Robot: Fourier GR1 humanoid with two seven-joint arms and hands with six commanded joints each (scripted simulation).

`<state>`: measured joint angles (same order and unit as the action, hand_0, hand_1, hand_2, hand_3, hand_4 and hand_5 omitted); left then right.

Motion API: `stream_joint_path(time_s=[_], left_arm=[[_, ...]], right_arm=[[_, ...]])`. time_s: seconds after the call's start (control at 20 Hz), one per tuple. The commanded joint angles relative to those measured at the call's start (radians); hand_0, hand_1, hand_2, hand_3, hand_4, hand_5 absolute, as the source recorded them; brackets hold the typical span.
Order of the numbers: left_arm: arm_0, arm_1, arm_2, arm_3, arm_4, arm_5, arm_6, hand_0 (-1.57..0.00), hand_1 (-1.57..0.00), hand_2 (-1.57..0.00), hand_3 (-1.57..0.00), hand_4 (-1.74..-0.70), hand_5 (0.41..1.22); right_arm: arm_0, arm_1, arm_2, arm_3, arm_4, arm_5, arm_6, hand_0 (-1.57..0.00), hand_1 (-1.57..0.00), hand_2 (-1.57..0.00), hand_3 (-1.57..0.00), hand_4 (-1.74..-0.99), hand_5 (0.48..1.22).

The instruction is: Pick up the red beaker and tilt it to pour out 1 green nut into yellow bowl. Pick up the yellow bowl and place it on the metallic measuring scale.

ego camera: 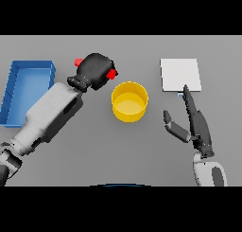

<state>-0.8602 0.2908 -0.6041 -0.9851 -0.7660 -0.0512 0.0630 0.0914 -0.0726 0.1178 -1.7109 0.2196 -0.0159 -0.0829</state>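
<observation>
My left hand (97, 70) is curled round the red beaker (112, 74), which shows only as red bits at either side of the hand. It hangs just left of and slightly behind the yellow bowl (129, 101). The bowl stands upright at the table's middle; I see no green nut in it. The metallic scale (180, 74) is a pale square plate at the back right. My right hand (196, 122) stands open in front of the scale, fingers straight and pointing toward it, thumb out to the left.
A blue tray (28, 71) with raised walls lies at the far left, beside my left forearm.
</observation>
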Motion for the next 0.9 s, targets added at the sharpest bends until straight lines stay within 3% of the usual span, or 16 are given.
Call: stream_joint_path(time_s=[0.0,0.1,0.35,0.5,0.55,0.7,0.85], left_arm=[[-0.027,0.007,-0.028,0.021,-0.025,-0.019,-0.014,-1.57,-1.57,-1.57,-1.57,-1.69,1.198],[-0.094,0.008,-0.09,0.054,-0.071,-0.076,-0.031,-1.57,-1.57,-1.57,-1.57,-1.61,1.206],[-0.204,-0.008,-0.225,0.124,-0.136,-0.184,-0.073,-1.57,-1.57,-1.57,-1.57,-1.69,1.216],[-0.252,-0.02,-0.305,0.158,-0.179,-0.225,-0.074,-1.57,-1.57,-1.57,-1.57,-1.72,1.219],[-0.278,-0.019,-0.33,0.165,-0.192,-0.242,-0.078,-1.57,-1.57,-1.57,-1.57,-1.72,1.219],[-0.317,-0.023,-0.407,0.192,-0.238,-0.252,-0.081,-1.57,-1.57,-1.57,-1.57,-1.73,1.22],[-0.353,-0.02,-0.475,0.214,-0.27,-0.238,-0.129,-1.57,-1.57,-1.57,-1.57,-1.74,1.22]], right_arm=[[0.008,-0.005,-0.001,-0.006,0.0,0.001,-0.024,0.0,0.0,0.0,0.0,-1.261,0.715],[0.002,0.002,0.001,-0.011,0.004,-0.007,-0.018,0.0,0.0,0.0,0.0,-1.258,0.697],[-0.003,0.028,-0.002,0.006,0.008,-0.032,-0.004,0.0,0.0,0.0,0.0,-1.22,0.657],[0.02,0.03,0.01,-0.007,0.03,-0.043,-0.026,0.0,0.0,0.0,0.0,-1.193,0.649],[0.003,0.03,0.009,0.01,0.04,-0.048,-0.006,0.0,0.0,0.0,0.0,-1.195,0.647],[-0.004,0.025,0.01,0.007,0.054,-0.056,-0.01,0.0,0.0,0.0,0.0,-1.188,0.647],[0.008,0.027,-0.002,0.008,0.029,-0.052,-0.02,0.0,0.0,0.0,0.0,-1.18,0.63]])
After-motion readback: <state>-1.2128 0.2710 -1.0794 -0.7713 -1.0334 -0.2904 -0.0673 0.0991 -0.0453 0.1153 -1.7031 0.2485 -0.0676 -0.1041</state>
